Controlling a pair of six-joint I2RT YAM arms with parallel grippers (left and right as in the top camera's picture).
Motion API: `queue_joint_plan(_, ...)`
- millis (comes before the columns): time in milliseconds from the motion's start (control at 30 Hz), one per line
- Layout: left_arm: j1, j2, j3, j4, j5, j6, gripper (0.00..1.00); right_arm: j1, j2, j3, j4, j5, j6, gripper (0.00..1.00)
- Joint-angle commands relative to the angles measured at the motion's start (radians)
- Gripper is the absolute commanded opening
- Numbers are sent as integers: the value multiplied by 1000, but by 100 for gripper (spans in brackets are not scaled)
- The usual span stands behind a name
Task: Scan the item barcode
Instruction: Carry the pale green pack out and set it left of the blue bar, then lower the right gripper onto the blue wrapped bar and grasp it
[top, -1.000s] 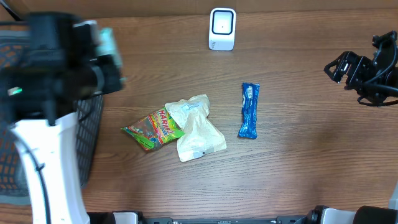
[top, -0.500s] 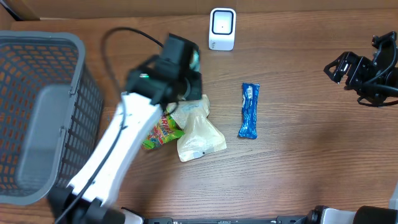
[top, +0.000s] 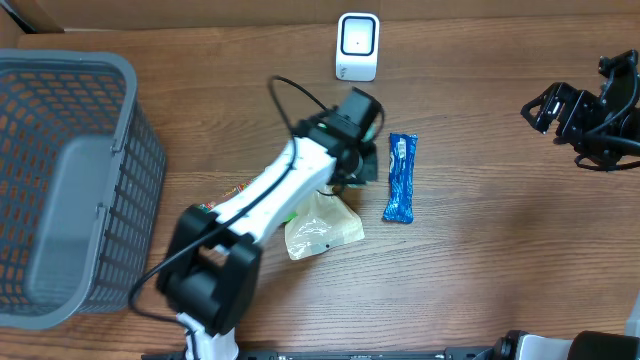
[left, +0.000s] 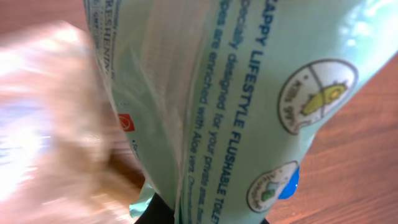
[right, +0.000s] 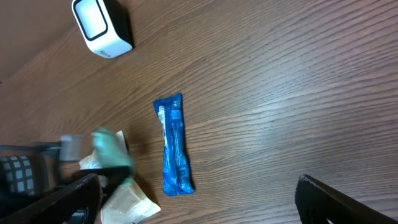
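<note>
Since the earlier frame, the left arm has swung away from the grey wire basket (top: 70, 58) at the left edge and now reaches diagonally across the middle of the overhead view. Its left claw (top: 360, 118) sits just below and slightly left of the white barcode scanner (top: 357, 45) at the top centre.

We see the claw clenched on a mint-green wipes packet (left: 249, 93). The packet fills most of the left wrist view, its blue print about flushable wipes running lengthwise and two round icons at the right side. From overhead only a sliver of it shows at the wrist's upper right, held above the tabletop (top: 500, 250) and near the scanner without touching it.

A blue snack wrapper (top: 400, 178) lies just right of the arm, lengthwise up and down the frame. A white pouch (top: 322, 225) lies below the arm, partly under it.

At the right edge, the right claw (top: 542, 108) hangs well apart from everything, its fingers spread wide and empty.
</note>
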Motion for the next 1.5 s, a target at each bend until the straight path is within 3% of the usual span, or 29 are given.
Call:
queue_joint_plan(0, -27, 34, 6, -2, 94, -27, 4, -1, -2, 7, 0, -8, 0, 100)
queue_joint_plan(33, -29, 34, 6, -3, 109, -28, 8, -1, -2, 7, 1, -8, 1, 100)
queue_joint_plan(100, -22, 33, 22, -9, 200, -27, 53, -1, -2, 7, 6, -9, 1, 100)
queue_joint_plan(167, 4, 33, 82, -64, 253, 2, 62, -1, -2, 7, 8, -10, 1, 100)
queue_joint_plan(500, 184, 33, 665, -573, 135, 203, 57, 54, -2, 7, 19, -98, 2, 100)
queue_joint_plan(667, 224, 33, 860, -695, -14, 233, 58, 171, 16, 7, 27, -98, 5, 99)
queue_joint_plan(733, 235, 33, 908, -739, -107, 239, 58, 227, 35, 7, 26, -94, 18, 91)
queue_joint_plan(967, 277, 35, 930, -819, -318, 239, 61, 371, 141, 3, 9, 25, 135, 72)
queue_joint_plan(1233, 288, 37, 930, -814, -335, 239, 100, 459, 330, -34, 10, 53, 131, 53)
queue_joint_plan(1467, 290, 37, 930, -815, -335, 238, 100, 464, 420, -90, 82, 83, 123, 49)
